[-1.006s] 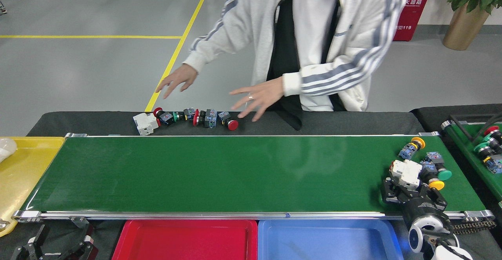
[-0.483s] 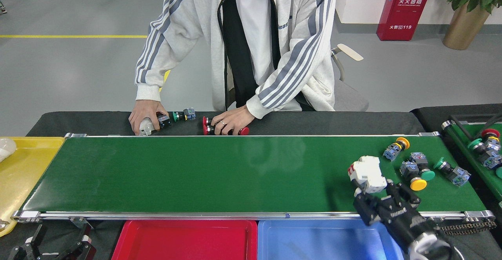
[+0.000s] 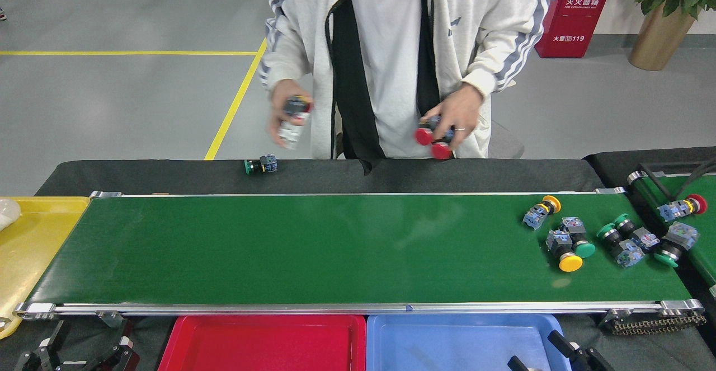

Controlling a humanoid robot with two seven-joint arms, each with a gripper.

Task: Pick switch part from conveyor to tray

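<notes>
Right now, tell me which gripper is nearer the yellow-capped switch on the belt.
Right. The right gripper sits just below the yellow-capped switch, over the blue tray; the left gripper is at the far bottom-left corner.

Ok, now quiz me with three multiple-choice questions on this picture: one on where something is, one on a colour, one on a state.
1. Where on the conveyor do the switch parts lie?
A. At its left end
B. In its middle
C. At its right end

2. What colour is the tray right beside the red tray?
A. Yellow
B. Blue
C. Green

3. What are the person's hands doing?
A. Both hang empty
B. Both hold parts above the table
C. Both press flat on the belt

Answers:
1. C: all the parts on the belt are clustered near its right roller, and the rest of the belt is bare.
2. B: the blue tray stands next to the red one, in front of the belt.
3. B: one hand grips a pale part, and the other hand holds red-capped ones.
</notes>
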